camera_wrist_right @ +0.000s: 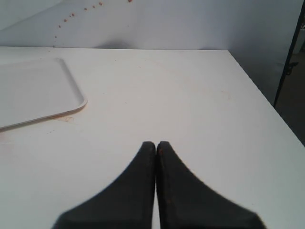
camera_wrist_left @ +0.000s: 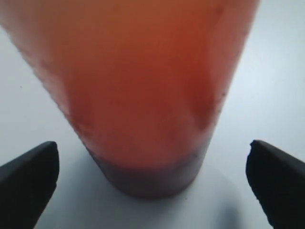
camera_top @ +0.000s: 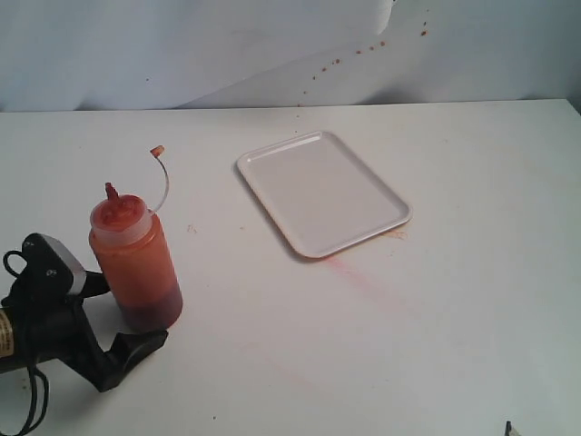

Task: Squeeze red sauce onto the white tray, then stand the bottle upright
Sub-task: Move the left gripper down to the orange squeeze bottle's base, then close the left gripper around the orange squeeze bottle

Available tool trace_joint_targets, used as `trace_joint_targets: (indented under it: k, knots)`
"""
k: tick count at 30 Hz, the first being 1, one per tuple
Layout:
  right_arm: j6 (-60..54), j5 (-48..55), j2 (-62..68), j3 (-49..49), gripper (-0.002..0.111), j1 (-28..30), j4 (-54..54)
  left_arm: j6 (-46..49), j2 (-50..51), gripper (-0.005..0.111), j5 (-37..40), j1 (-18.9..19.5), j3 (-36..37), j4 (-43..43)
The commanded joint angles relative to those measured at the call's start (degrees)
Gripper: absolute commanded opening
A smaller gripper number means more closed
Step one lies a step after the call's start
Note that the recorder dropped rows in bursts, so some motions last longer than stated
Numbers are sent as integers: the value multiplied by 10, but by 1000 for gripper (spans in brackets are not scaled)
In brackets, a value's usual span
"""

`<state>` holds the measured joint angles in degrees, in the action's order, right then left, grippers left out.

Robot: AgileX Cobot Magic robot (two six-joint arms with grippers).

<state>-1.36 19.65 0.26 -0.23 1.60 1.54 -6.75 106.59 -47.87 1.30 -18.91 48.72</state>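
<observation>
Standing translucent orange-red bottle [camera_top: 135,262]

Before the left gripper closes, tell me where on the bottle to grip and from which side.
Grip the bottle by its straight cylindrical body low down near its base, coming slanted downward from the side where the open left gripper straddles it. It stands upright; the tapered nozzle and thin tethered cap probably offer no hold.

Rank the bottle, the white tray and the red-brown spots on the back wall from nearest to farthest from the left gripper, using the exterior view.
1. bottle, between the left gripper's open jaws, front left.
2. white tray, mid-table, further right.
3. red-brown spots, on the back wall behind the tray.
</observation>
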Motion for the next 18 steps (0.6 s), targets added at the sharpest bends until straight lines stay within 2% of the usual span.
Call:
trace_joint_targets:
  k: [1, 9, 18]
  knots:
    - [0, -1, -3, 2, 0, 3, 4, -7, 47, 104, -4, 0, -27, -1]
    - [0, -1, -3, 2, 0, 3, 4, -5, 68, 104, -46, 0, -56, -2]
    - [0, -1, -3, 2, 0, 3, 4, -3, 68, 104, -53, 0, -74, -2]
